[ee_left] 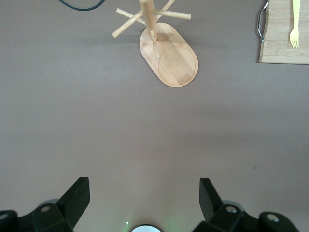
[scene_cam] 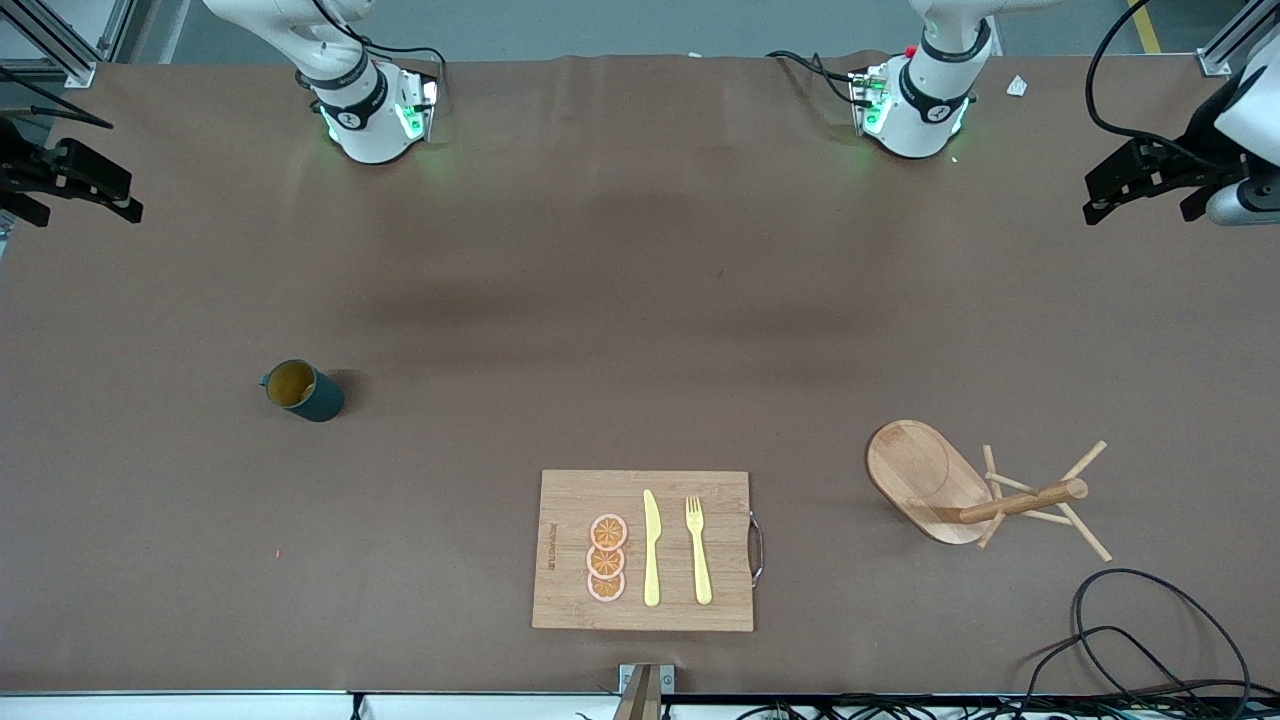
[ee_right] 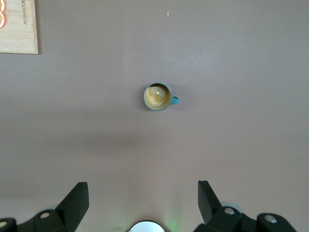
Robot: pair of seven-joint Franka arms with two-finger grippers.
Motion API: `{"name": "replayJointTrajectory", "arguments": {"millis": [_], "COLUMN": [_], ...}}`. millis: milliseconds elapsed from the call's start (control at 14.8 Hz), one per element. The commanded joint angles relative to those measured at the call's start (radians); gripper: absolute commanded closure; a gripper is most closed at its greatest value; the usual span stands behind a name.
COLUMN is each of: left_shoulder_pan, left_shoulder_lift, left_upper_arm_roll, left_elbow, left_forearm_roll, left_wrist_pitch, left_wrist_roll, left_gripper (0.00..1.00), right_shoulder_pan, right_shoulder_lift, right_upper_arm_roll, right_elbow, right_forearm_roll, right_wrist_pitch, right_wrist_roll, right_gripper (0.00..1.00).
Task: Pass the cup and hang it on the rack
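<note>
On the brown desk the cup stands upright and empty, well apart from the rack, while the left tool and right tool hang wide open, holding nothing.

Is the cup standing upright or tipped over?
Upright: the cup stands on the table, its round yellow-ochre mouth facing up toward the right wrist camera.

Robotics laboratory — two white arm bases bolted to a brown-covered table, aluminium framing at the corners above the bases, loose black cables trailing near the wooden rack, grey industrial floor — no domestic fittings.
</note>
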Motion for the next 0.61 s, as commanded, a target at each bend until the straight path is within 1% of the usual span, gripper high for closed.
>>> {"name": "replayJointTrajectory", "arguments": {"millis": [0, 135, 542], "left_shoulder_pan": [0.016, 0.022, 0.022], "left_shoulder_lift": [-0.002, -0.002, 0.000], "left_upper_arm_roll": [-0.004, -0.004, -0.004], "left_elbow": [0.014, 0.015, 0.012], "left_forearm_roll": [0.013, 0.012, 0.004], "left_wrist_pitch": [-0.018, -0.018, -0.018], "left_wrist_roll": [0.012, 0.015, 0.012], "left_gripper": [0.00, 0.00, 0.00], "right_shoulder_pan": [-0.007, -0.008, -0.011], "right_shoulder_lift": [-0.013, -0.013, -0.009], "right_upper_arm_roll": [0.001, 0.000, -0.003], "right_elbow": [-0.007, -0.007, -0.004], "right_forearm_roll": [0.029, 0.040, 0.029], "right_wrist_pitch": [-0.007, -0.016, -0.013], "right_wrist_roll": [-0.002, -0.006, -0.008], "right_gripper": [0.00, 0.00, 0.00]}}
